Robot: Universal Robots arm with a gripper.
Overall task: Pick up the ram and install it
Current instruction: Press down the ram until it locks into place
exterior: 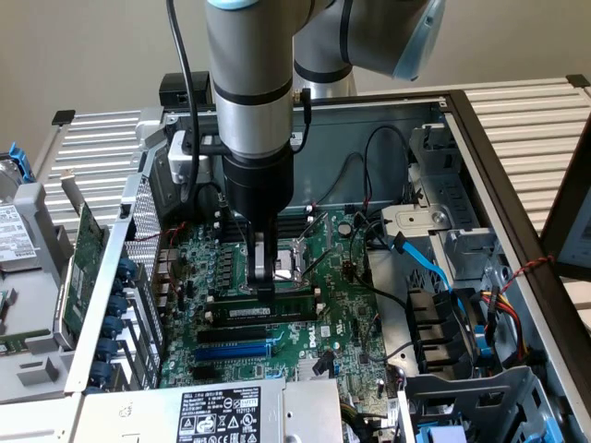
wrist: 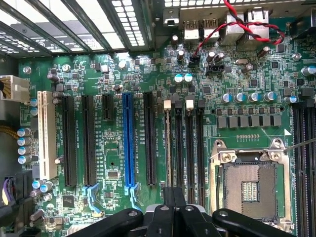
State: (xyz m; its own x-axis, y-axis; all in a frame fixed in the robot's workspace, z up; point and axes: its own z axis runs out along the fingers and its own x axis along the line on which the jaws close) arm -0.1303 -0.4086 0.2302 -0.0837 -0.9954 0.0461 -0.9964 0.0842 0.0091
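A: Hand [exterior: 263, 277] first. Where does it sit?

B: Low over the motherboard [exterior: 277, 314], inside the open computer case [exterior: 480, 138]. In the exterior view its fingers [exterior: 261, 263] point straight down, and their tips meet the top edge of the ram [exterior: 268, 311].

A: Apart or together?

B: Drawn close together, tips pressed onto the ram stick. From the wrist view the dark finger bodies [wrist: 173, 217] sit side by side with barely a gap. Whether they pinch the stick or only bear down on it, I cannot tell.

A: And the ram itself?

B: Lying along a memory slot, standing on edge, white label facing the exterior camera. It sits just beside the empty CPU socket [exterior: 300, 254]. In the wrist view a thin board edge [wrist: 168, 148] runs down one of the slots next to the socket [wrist: 249, 185].

A: Working outward?

B: Beside the ram, toward the exterior camera, run the long black slots [exterior: 235, 334] and one blue slot [exterior: 231, 351]. The wrist view shows the same blue slot [wrist: 128, 143] and a white slot [wrist: 46, 133] farther along. A green expansion card [exterior: 85, 268] stands beyond the case wall at the exterior view's left. Blue cable [exterior: 429, 268] and black wiring cross the drive bay at the exterior view's right. A labelled power supply [exterior: 222, 413] fills the near edge. The case rests on a slatted worktop [exterior: 526, 111].
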